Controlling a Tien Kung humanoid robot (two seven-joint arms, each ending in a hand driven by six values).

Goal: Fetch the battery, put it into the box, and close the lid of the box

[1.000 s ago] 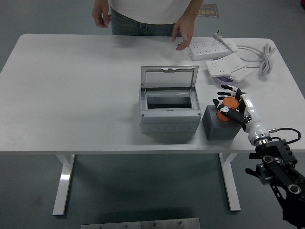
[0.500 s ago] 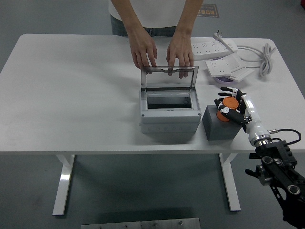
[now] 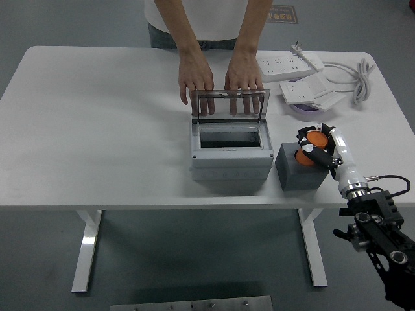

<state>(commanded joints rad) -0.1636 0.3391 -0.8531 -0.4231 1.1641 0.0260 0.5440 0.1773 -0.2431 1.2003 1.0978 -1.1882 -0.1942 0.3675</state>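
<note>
Fingers of our right hand (image 3: 316, 147) wrap one round orange battery (image 3: 315, 139) above one dark grey block (image 3: 297, 170); two person's hands (image 3: 196, 81) hold one grey plastic box's (image 3: 231, 159) clear lid (image 3: 231, 105).

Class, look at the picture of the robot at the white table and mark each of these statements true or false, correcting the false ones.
1. The box has its lid open. True.
2. The person's hands rest on the lid. True.
3. The orange battery lies inside the box. False: the right robot hand grips it, over the grey block.
4. The power strips sit left of the box. False: they are at the far right.
5. Both robot arms are visible. False: only the right one.
</note>
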